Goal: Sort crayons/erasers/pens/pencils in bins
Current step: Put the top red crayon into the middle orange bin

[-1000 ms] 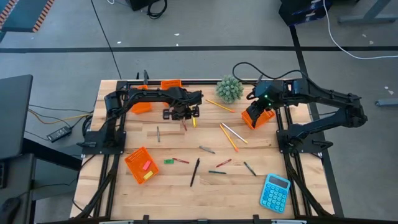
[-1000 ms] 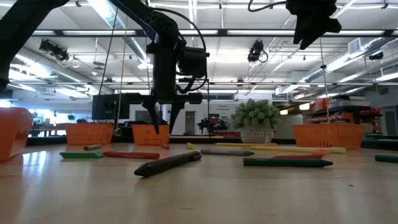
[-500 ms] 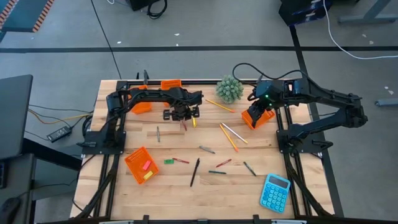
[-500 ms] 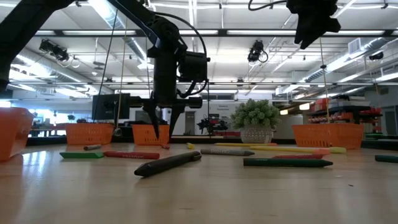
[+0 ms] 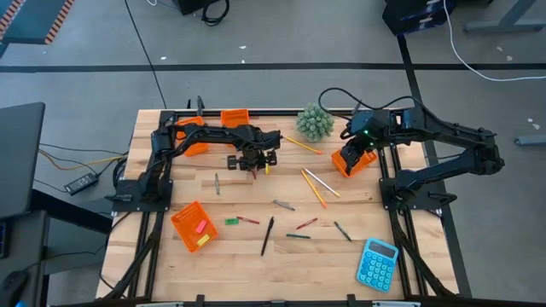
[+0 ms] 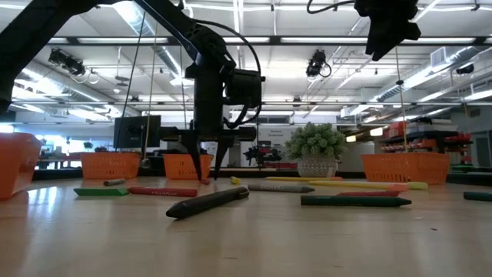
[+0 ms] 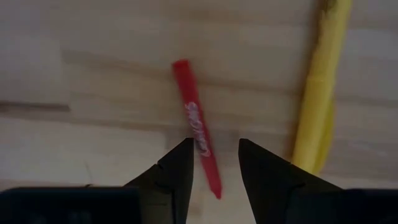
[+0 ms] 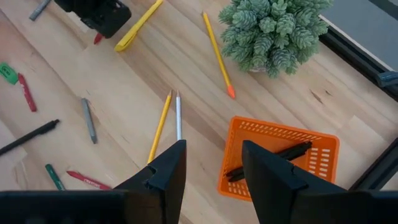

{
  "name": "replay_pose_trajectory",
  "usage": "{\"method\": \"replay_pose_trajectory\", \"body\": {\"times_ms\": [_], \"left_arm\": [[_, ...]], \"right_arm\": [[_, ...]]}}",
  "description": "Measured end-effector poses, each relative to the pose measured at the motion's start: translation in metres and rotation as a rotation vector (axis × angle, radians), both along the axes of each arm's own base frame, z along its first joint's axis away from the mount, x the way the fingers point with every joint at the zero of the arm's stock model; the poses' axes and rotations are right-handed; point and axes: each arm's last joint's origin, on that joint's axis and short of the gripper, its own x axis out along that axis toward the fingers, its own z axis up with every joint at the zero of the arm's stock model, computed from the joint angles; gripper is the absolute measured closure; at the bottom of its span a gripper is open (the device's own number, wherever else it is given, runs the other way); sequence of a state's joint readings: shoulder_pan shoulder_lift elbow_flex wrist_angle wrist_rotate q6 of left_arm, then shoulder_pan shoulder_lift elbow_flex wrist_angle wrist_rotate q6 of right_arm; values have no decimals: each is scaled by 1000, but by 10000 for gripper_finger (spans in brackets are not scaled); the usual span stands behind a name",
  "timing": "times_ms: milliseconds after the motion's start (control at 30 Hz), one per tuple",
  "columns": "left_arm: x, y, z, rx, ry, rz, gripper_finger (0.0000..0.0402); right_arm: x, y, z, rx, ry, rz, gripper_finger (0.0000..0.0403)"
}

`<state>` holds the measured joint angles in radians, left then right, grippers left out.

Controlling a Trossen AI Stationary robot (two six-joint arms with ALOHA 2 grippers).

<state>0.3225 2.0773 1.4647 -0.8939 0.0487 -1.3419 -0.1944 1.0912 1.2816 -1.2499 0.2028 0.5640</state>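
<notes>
The left hand hangs low over the worktop, near the back and the middle. Its two fingers are partly open and hold nothing. A red crayon lies flat on the wood right under it. One end of the crayon sits between the two fingertips, and the rest points away from the hand, a bit slanted. So the fingers stand on both sides of the thin stick, across its long way. That looks good for a pinch if the hand goes straight down. A yellow pen-like stick lies just beside the crayon and could get bumped.

The right hand waits high up, over the orange bin with dark pens in it. It is open and holds nothing. The left hand is much nearer to the crayon.
</notes>
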Motion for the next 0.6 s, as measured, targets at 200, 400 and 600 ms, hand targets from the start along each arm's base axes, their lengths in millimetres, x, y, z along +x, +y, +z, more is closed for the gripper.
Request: {"method": "replay_pose_trajectory", "body": {"times_ms": [200, 400, 600], "left_arm": [[-2, 7, 0, 7, -1, -29, 275], [-3, 9, -2, 2, 5, -41, 280], [-3, 9, -4, 1, 8, -49, 280]], "right_arm": [[0, 0, 0, 1, 0, 1, 242], [0, 0, 0, 0, 1, 5, 242], [0, 0, 0, -2, 2, 7, 242]]}}
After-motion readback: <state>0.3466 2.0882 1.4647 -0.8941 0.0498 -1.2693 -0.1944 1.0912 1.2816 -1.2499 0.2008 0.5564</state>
